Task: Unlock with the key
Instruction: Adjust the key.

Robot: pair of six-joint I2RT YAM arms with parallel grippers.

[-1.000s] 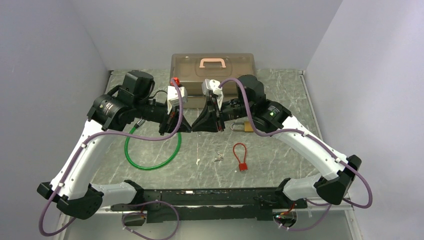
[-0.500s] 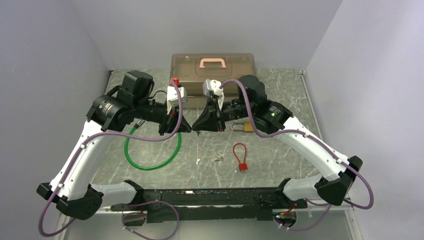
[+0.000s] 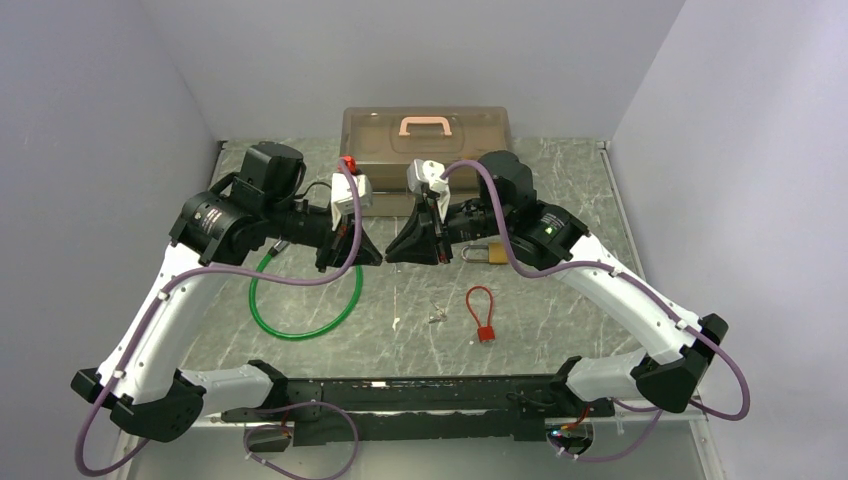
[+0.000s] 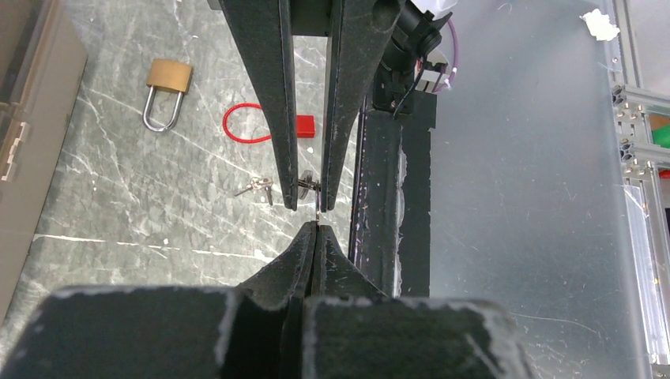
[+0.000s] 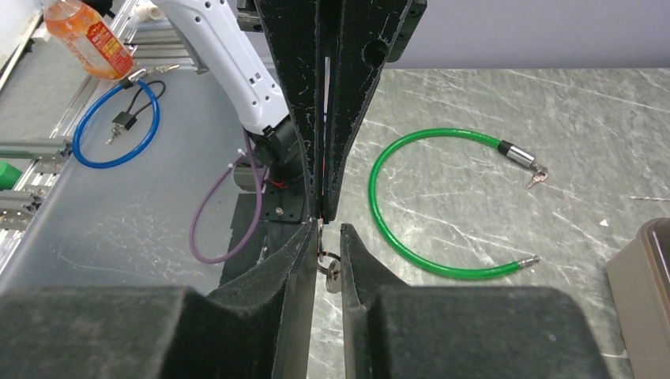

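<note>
I have both arms bent at the elbow over the counter (image 3: 590,190), the left arm (image 3: 160,315) and right arm (image 3: 625,300) reaching inward until their end effectors meet tip to tip, held level in the air in front of the brown box (image 3: 470,135). The green cable loop (image 3: 300,335) lies under the left forearm. The brass padlock (image 3: 488,254) lies flat just beside the right wrist. The left end effector (image 4: 316,230) is pressed closed. The right end effector (image 5: 329,233) stands at a narrow gap, closing on the key (image 5: 330,276). The key's thin end reaches the left tips; I cannot tell whether they pinch it.
</note>
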